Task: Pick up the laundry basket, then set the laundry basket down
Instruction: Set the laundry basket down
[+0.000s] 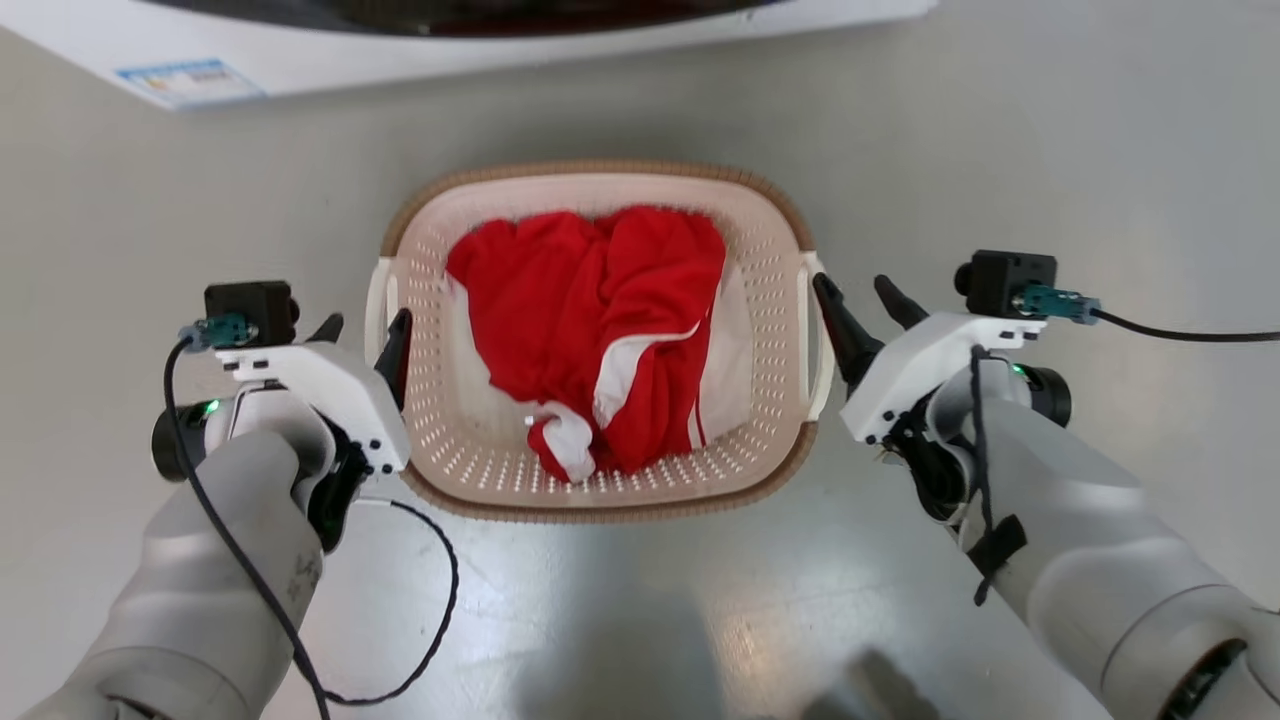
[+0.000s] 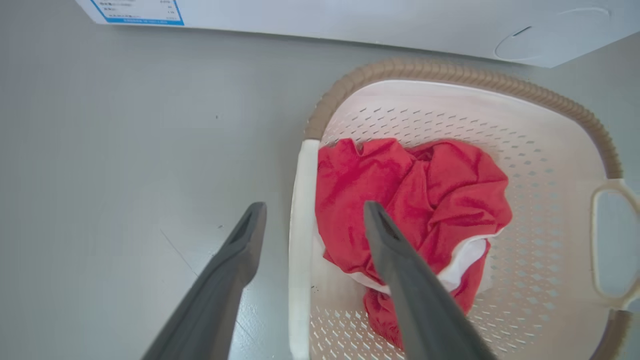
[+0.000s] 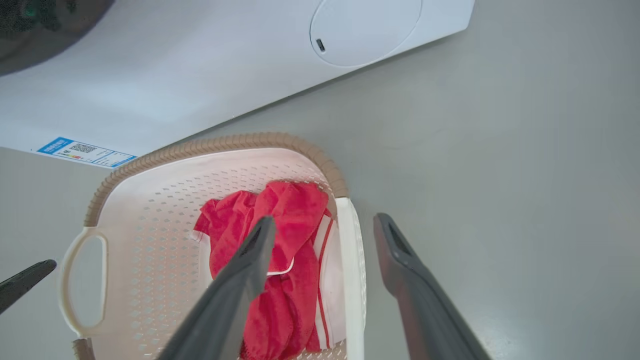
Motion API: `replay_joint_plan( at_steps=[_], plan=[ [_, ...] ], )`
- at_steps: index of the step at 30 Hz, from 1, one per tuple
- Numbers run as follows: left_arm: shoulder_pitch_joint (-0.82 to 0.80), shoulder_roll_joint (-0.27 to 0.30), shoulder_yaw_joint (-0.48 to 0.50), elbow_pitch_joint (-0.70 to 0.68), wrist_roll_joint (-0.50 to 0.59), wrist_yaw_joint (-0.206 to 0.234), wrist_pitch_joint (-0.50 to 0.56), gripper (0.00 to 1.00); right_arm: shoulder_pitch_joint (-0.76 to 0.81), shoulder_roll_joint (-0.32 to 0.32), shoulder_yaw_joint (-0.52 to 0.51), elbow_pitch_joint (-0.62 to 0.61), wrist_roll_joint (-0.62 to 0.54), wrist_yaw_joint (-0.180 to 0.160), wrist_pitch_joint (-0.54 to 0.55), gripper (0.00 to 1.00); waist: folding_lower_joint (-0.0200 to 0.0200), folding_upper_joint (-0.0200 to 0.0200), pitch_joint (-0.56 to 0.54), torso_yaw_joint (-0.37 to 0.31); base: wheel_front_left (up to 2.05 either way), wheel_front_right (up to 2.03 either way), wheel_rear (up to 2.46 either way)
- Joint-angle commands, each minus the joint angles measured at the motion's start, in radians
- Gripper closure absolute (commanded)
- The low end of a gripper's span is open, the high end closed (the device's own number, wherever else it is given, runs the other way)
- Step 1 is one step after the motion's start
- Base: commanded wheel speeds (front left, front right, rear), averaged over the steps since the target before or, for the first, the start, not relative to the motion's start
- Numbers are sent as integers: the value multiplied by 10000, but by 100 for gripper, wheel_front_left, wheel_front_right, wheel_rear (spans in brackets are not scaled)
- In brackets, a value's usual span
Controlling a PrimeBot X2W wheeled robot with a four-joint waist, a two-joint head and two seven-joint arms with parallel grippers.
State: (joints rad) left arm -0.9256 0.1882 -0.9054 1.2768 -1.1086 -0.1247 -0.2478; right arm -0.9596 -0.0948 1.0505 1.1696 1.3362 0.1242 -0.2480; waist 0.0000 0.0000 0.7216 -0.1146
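The laundry basket [image 1: 600, 168] stands on the grey floor before me, cream and perforated with a brown rim, holding a crumpled red and white garment [image 1: 590, 300]. My left gripper [image 1: 365, 330] is open at the basket's left side. In the left wrist view its fingers [image 2: 250, 235] straddle the white left handle [image 2: 301, 225], one outside the basket [image 2: 450, 70] and one over the garment [image 2: 425, 185]. My right gripper [image 1: 853, 290] is open at the right handle [image 1: 815, 330]. Its fingers [image 3: 400, 250] likewise straddle that handle [image 3: 352, 260] of the basket [image 3: 225, 142].
A white washer [image 1: 500, 50] with a blue label stands just beyond the basket, also in the wrist views [image 2: 350, 20] [image 3: 175, 75]. Bare grey floor lies left, right and in front of the basket. Black cables hang from both wrists.
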Motion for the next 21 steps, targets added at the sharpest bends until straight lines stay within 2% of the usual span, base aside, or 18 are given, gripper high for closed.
replay_joint_plan(
  at_steps=[1, 8, 14, 21],
  plan=[
    [236, 342, 249, -197, -13, -54, -121, 0, 578, -94, -148, -228, -213, 65, -133, 0, 0, 0, -602, -114, 0, 0, 0],
    [872, 832, 1145, -1232, 596, -57, -136, 0, 1232, -432, -1264, -1054, -1470, 65, -135, 0, 0, 0, -1839, -186, 0, 0, 0],
    [1751, 867, 2403, -2329, 1463, -28, -138, 0, 1990, -591, -2256, -1682, -2667, 65, -136, 0, 0, 0, -2788, -123, 0, 0, 0],
    [2691, 788, 3695, -3674, 2750, 13, -138, 0, 2752, -642, -3295, -2418, -3524, 65, -136, 0, 0, 0, -3564, 4, 0, 0, 0]
  ],
)
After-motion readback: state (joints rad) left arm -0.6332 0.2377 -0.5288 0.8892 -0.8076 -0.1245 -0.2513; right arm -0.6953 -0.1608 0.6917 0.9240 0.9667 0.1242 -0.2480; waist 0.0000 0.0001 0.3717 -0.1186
